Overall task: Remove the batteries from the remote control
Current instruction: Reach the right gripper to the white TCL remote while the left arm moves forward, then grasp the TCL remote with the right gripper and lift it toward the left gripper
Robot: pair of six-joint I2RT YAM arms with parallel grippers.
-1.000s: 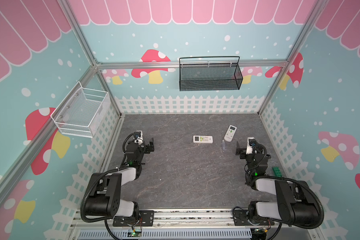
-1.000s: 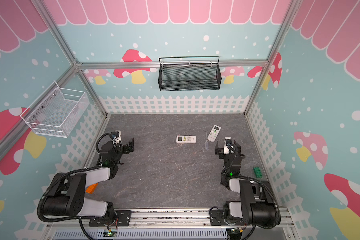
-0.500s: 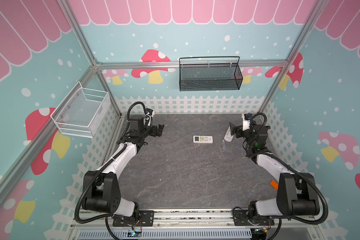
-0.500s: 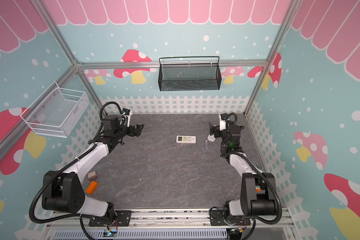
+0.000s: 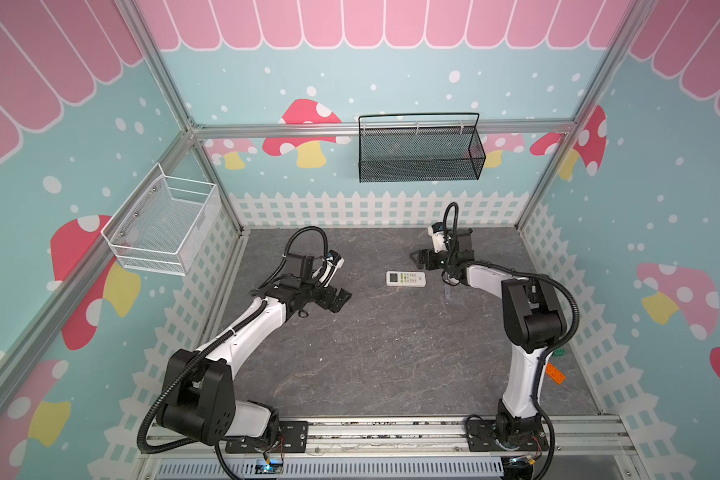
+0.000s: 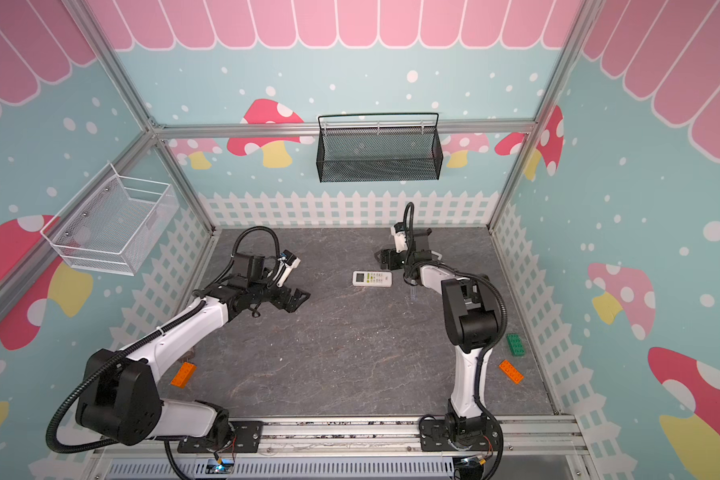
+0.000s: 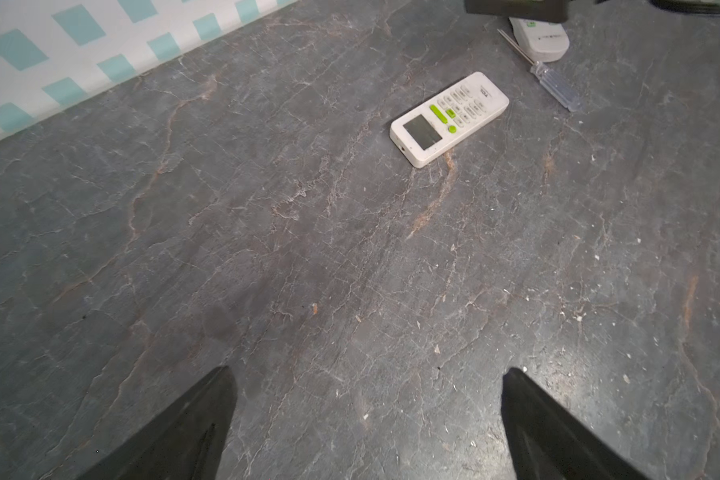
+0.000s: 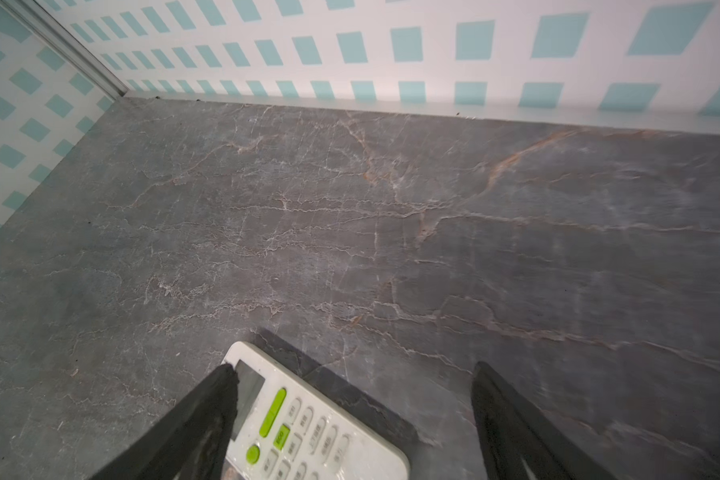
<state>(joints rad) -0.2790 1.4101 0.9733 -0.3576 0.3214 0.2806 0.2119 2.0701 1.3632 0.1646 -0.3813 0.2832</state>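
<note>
Remote (image 5: 405, 278) lies flat, screen end toward left jaws, lettering illegible. Left jaws wide; right jaws wide just behind centre remote.

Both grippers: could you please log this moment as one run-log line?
left gripper: open, empty | right gripper: open just behind centre remote | centre remote: face up, untouched | batteries: none visible

Both top views: bright, even, diffuse light from overhead, no glare, only faint soft shadows on the table (image 5: 391, 353). Sharp overall, mild stretch toward the picture corners. Left wrist view: crisp, remote (image 7: 449, 119) in focus, fingers (image 7: 175, 432) of the left gripper (image 7: 367, 370) dark and soft-edged. Right wrist view: centre remote (image 8: 308, 419) throws a hard dark shadow on the table. Part of the table surface is smeared, the fence (image 8: 391, 41) line is bowed, and the fingers (image 8: 175, 432) of the right gripper (image 8: 353, 365) are out of focus.
</note>
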